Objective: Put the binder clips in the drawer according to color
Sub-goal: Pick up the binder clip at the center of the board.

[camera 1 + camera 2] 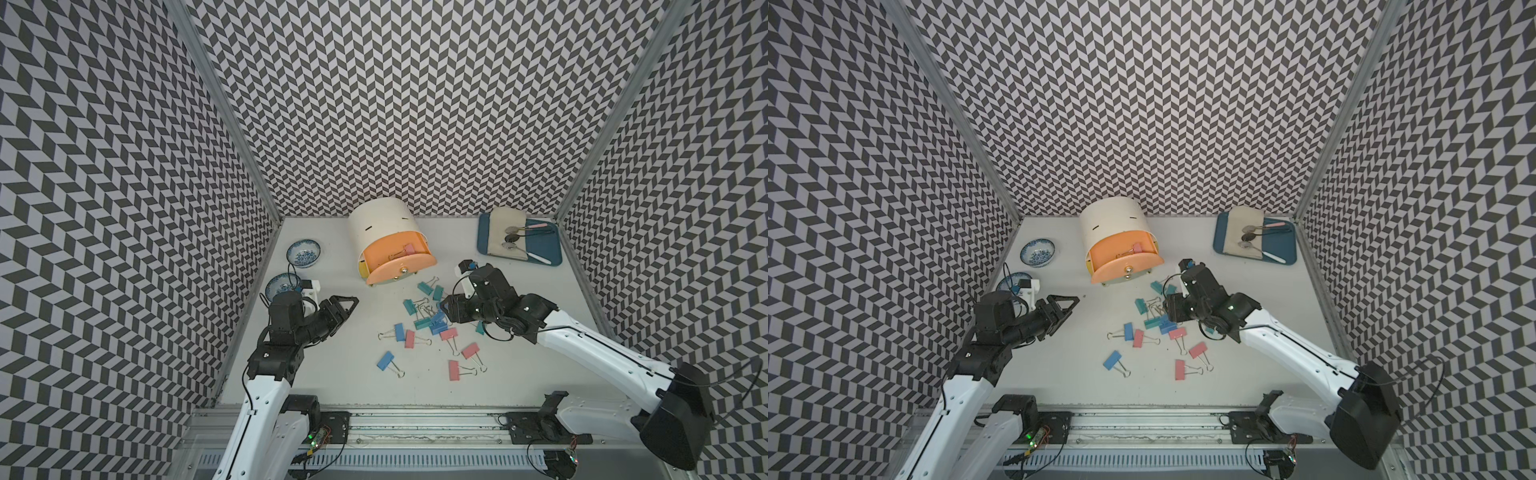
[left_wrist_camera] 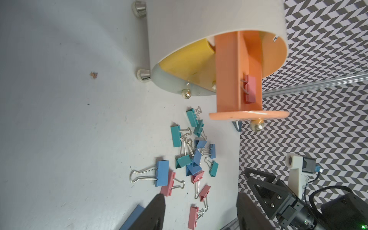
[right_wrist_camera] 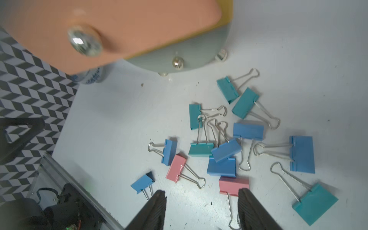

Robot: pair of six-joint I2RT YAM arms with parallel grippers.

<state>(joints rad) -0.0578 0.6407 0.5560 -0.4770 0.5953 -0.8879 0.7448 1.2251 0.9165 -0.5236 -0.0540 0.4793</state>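
Right end effector hangs empty, jaws apart, over the binder clips heaped on the surface before the pulled-out orange drawer, left end effector likewise empty and apart; hazard: interlaced wire handles could drag a wrong-coloured neighbour along on lifting.

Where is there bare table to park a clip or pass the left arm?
Bare: the stretch between the left gripper and the clip pile, the strip between the pink clips and the front rail, and the gap between the cabinet and blue tray. Crowded: under the right gripper, before the open drawer.
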